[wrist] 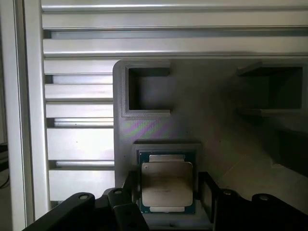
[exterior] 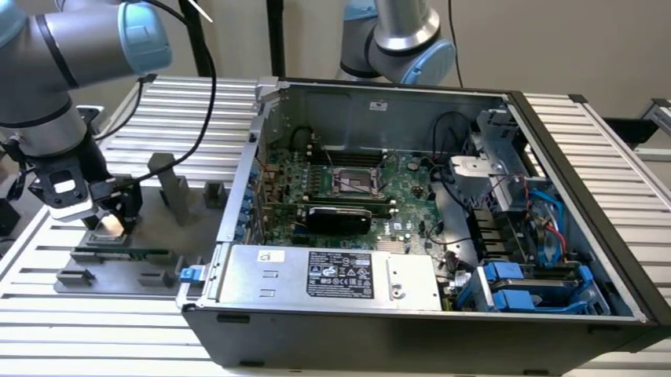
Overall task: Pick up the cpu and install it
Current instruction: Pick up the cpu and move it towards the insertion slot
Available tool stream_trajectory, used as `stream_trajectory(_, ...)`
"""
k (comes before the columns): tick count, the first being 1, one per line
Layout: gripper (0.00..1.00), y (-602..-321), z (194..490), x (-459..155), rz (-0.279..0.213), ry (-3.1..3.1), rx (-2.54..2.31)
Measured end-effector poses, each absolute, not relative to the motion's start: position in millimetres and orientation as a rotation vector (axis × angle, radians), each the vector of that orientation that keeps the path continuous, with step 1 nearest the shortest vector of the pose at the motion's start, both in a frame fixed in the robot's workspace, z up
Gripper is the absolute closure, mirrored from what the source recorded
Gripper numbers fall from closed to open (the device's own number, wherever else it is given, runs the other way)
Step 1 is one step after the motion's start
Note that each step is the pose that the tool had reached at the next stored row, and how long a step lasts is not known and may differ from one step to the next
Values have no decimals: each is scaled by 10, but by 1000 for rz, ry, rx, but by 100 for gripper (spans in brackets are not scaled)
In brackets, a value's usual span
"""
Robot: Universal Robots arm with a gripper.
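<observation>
The cpu, a small square chip with a silver top, lies flat in a pocket of the grey fixture plate. My gripper is down over it, a black finger on one side and the other finger on the opposite side, both close to its edges. The jaws stand open around the chip. In the exterior view the gripper hangs over the fixture at the exterior view's left, with the pale cpu between its fingers.
The open computer case stands to the exterior view's right, with the motherboard socket and a silver box at its front. A green memory stick lies on the fixture near the gripper. Grey upright holders rise beside it.
</observation>
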State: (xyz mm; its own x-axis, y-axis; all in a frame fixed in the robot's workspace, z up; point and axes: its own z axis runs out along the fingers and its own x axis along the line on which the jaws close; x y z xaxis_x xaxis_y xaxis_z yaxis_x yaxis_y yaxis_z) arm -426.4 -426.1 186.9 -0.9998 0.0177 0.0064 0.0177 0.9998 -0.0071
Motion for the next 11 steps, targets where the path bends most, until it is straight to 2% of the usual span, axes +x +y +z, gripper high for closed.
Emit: stream_trajectory(11,38,-4257,1856,-4269,11,-3135,-28)
